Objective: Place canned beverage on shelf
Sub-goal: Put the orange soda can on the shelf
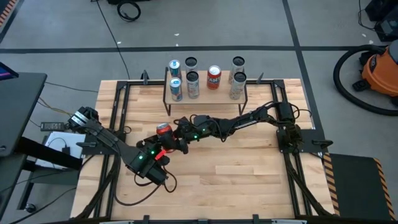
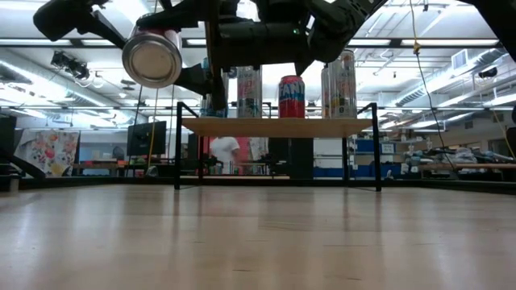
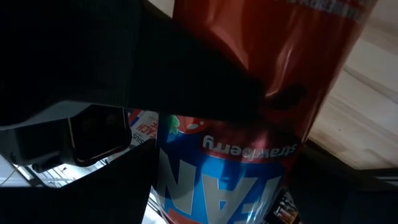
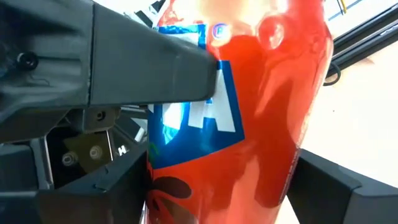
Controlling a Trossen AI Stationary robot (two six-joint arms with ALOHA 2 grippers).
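A red canned beverage [image 1: 163, 129] [image 2: 151, 56] hangs in the air over the middle of the table, tilted, with one silver end facing the near edge. My left gripper [image 1: 157, 144] comes at it from the near left and is shut on it. My right gripper [image 1: 176, 133] reaches in from the right, with its fingers against the same can. The shelf [image 1: 205, 98] [image 2: 278, 126] stands on black legs at the table's far edge, with several cans [image 1: 214, 77] upright on it. My left gripper pinches the can's side wall [image 3: 292, 62] between its two fingers, which lie across the can and come slanting from the near left. The can is clear of the table and tilted. My right gripper has the can's red body [image 4: 273, 174] between its two fingers [image 4: 326, 183], coming about level from the table's right. My left gripper's finger [image 4: 155, 68] lies on the same can, just beyond this hold.
Black frame rails [image 1: 118, 106] run along the table's left and right sides. Bare wood [image 1: 236, 180] lies between the arms and the near edge. Off the table stand an orange vacuum [image 1: 379, 68] at the far right and a white device [image 1: 59, 149] on the left.
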